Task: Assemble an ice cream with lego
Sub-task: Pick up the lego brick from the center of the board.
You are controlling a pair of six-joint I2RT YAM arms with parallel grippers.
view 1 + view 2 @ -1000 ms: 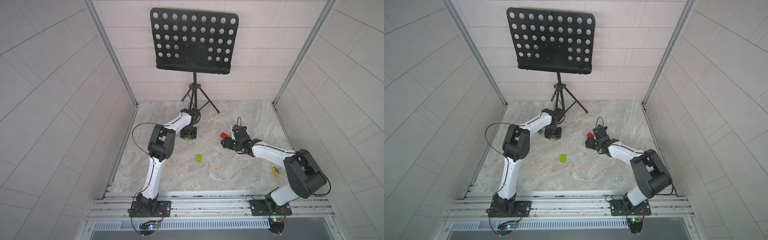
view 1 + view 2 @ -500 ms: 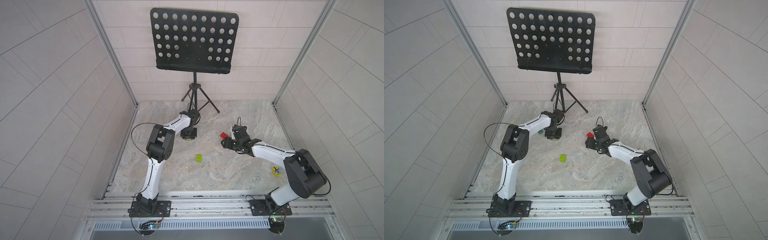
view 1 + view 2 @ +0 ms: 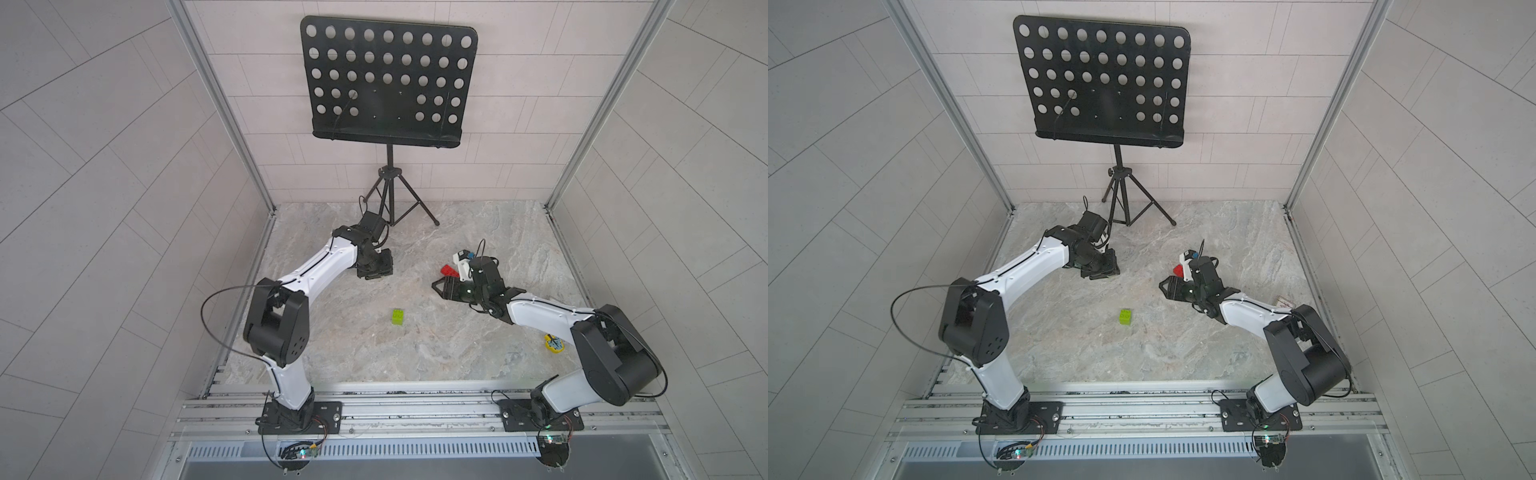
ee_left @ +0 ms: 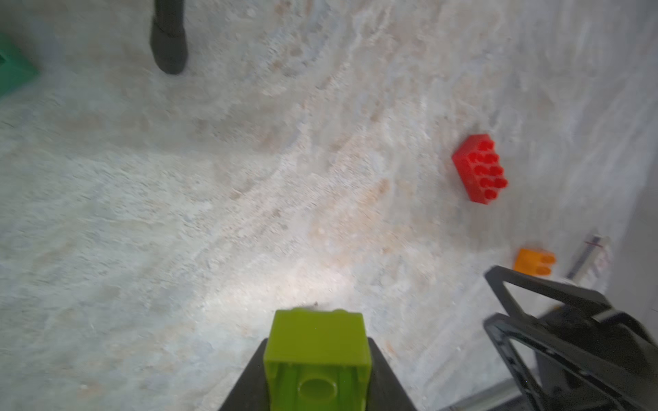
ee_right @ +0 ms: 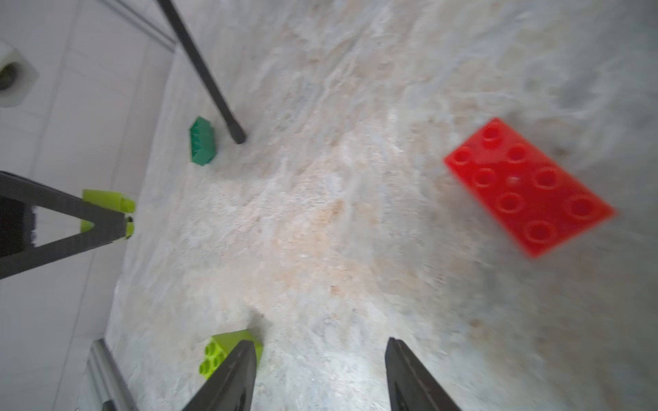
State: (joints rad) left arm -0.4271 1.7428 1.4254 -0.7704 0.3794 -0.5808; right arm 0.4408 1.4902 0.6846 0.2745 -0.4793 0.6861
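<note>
On a grey marble-patterned desk (image 3: 415, 353) inside a white-tiled booth, two white-and-black robot arms work w/ scattered plastic studded bricks. Nothing looks joined yet, so the ice cream seems at its very start. The left tool (image 3: 376, 272), at the far side near a black perforated music stand (image 3: 388, 79), is pinching a lime-green square brick (image 4: 316, 341) by its sides, hollow underside toward the wrist camera, studs pointing away. The right tool (image 5: 320, 345) hangs spread and empty just above the desk. A second lime-green square brick (image 3: 398, 316) lies loose mid-desk near it, and a red rectangular eight-stud brick (image 5: 527, 185) lies flat close by, studs up. A dark green rectangular brick (image 5: 202, 141) sits by a tripod foot; a small orange piece (image 4: 534, 261) lies beside a white printed card (image 4: 591, 256). Step in hand, prob.: fetching stem pieces. Next move likely calls for turning the held brick so its hollow meets the loose one's studs, squaring edges, then pressing straight; a skewed approach could shove the loose brick away. No brand or legible writing: the card's print and the dark marks on a yellow round object (image 3: 555, 344) are too small to read.
</note>
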